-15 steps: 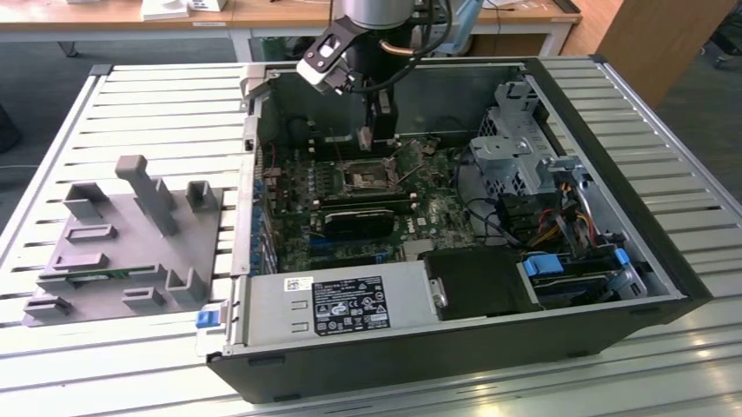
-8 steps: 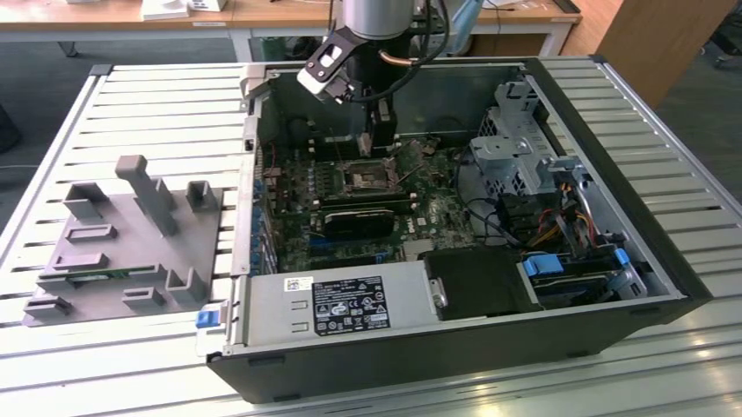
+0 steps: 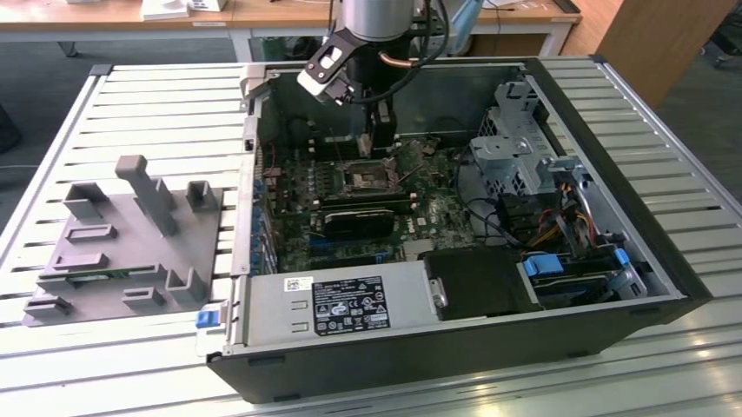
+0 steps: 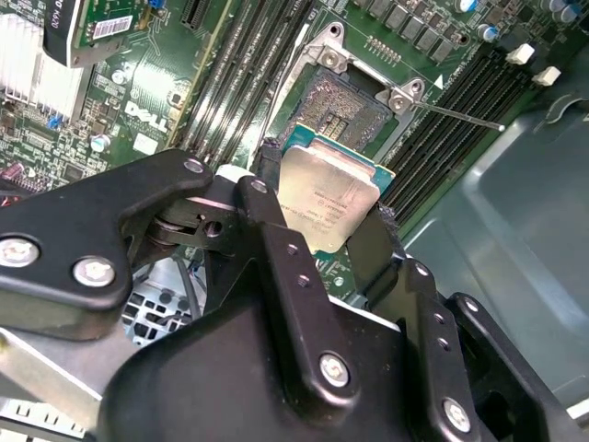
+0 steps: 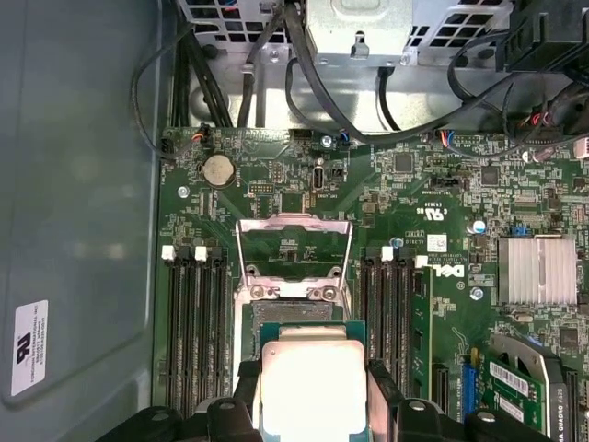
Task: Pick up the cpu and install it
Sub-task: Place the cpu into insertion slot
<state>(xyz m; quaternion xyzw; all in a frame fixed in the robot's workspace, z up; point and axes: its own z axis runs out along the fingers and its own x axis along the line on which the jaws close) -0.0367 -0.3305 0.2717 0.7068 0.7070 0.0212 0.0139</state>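
Item: the cpu [image 4: 331, 193], with a silvery lid and a thin green border.
Hold: we found the gripper [image 4: 320, 216] clamped on it. Its black fingers [image 4: 375, 247] pressed two opposite edges, with the lid facing away from the board.
Location: it hung above the motherboard [image 5: 276, 184] inside the open computer case [image 3: 464, 356], touching nothing but the fingers.
Socket: the socket [image 4: 345, 110] lay below and just beyond the fingertips. Its load plate [image 5: 294, 222] was raised and its contact field bare.
Neighbours: memory slots [image 5: 198, 322] ran along either side of the hand, and the retention lever [image 4: 460, 115] lay off to one side.
Risk, offset: we judged the chip was not yet squarely over the socket. Lowering it there could seat a corner on the frame and bend contacts.
Risk, tilt: in the second wrist view the chip looked skewed to the socket frame. An uneven descent would land one edge first.
Risk, slip: the grip was on thin edges only, so a jolt could shift or drop the chip.
Risk, collision: the fingers stood wider than the chip and could strike the frame or slot latches.
Risk, orientation: we could not tell whether the corner marks matched.
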